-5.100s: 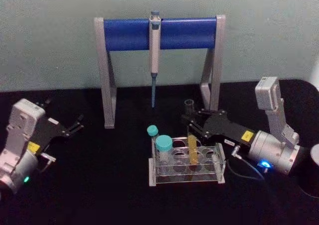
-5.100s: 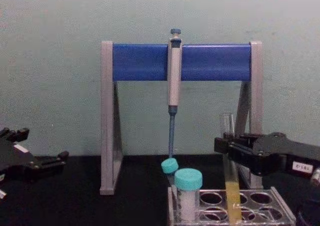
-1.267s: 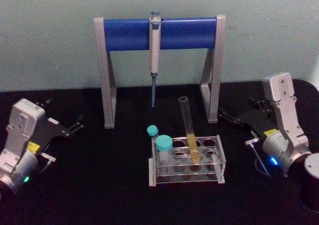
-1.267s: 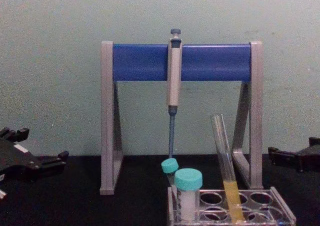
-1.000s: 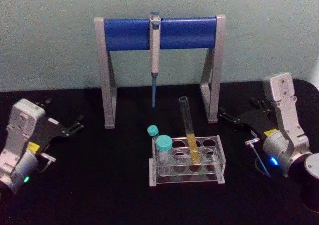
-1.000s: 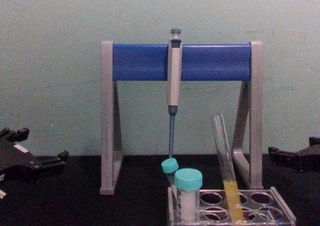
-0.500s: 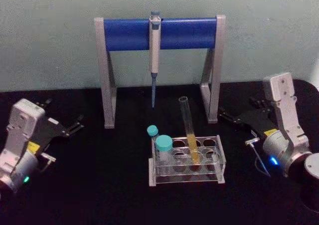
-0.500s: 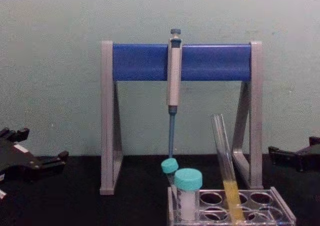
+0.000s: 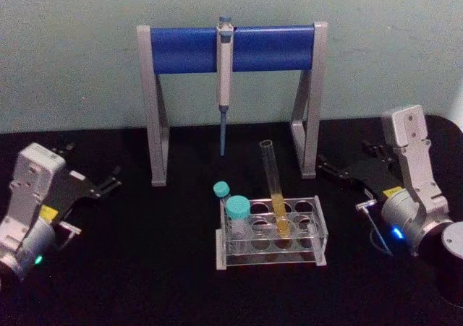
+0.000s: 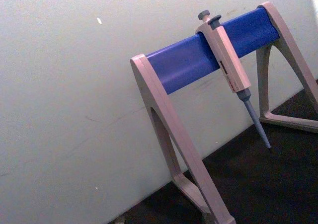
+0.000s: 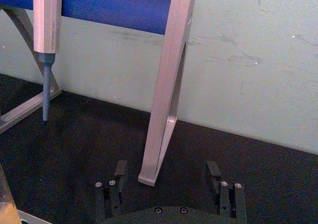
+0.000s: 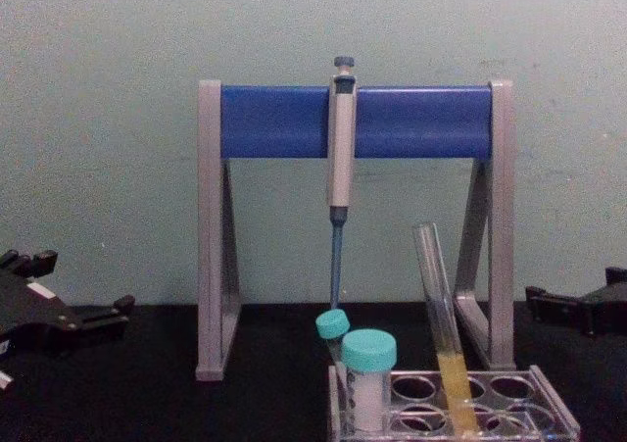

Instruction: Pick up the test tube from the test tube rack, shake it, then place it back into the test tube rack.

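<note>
One test tube stands in the test tube rack, leaning in its hole with its open mouth tipped toward the back-left and yellow-orange liquid in its lower part. Beside it in the rack are two teal-capped tubes. The right tool rests low over the dark surface, apart from the rack on its right, with its fingers spread wide and nothing between them. The left tool sits parked well to the left; it is wide open. Thin glass like this is likely light, stiff, slick and easily cracked, and being capless it could spill if tipped far. The bare upper stretch above the liquid, clear of the rack top, looks the sensible place to pinch, gently. A pipette hangs on its stand behind.
</note>
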Robot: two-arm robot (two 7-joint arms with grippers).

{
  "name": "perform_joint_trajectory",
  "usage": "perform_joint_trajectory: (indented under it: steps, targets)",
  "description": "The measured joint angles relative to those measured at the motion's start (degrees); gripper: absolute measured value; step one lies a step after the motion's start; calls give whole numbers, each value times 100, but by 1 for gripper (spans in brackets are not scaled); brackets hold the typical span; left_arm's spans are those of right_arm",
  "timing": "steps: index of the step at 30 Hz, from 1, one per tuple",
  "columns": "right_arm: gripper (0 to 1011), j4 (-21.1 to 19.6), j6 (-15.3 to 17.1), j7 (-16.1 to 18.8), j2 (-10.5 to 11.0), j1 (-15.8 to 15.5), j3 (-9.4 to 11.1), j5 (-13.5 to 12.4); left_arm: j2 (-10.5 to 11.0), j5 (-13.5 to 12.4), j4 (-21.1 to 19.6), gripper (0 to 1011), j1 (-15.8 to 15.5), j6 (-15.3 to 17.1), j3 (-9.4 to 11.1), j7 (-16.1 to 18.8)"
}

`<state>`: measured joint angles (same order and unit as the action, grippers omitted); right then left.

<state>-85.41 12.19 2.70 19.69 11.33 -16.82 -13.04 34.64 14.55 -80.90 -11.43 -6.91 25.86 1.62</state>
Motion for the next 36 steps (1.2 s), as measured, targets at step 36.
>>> perform_joint_trajectory:
  steps: [36]
  targets:
    - [1000,0,0,0,0,0,0,0,0,0,0,1001,0,0,0,0]
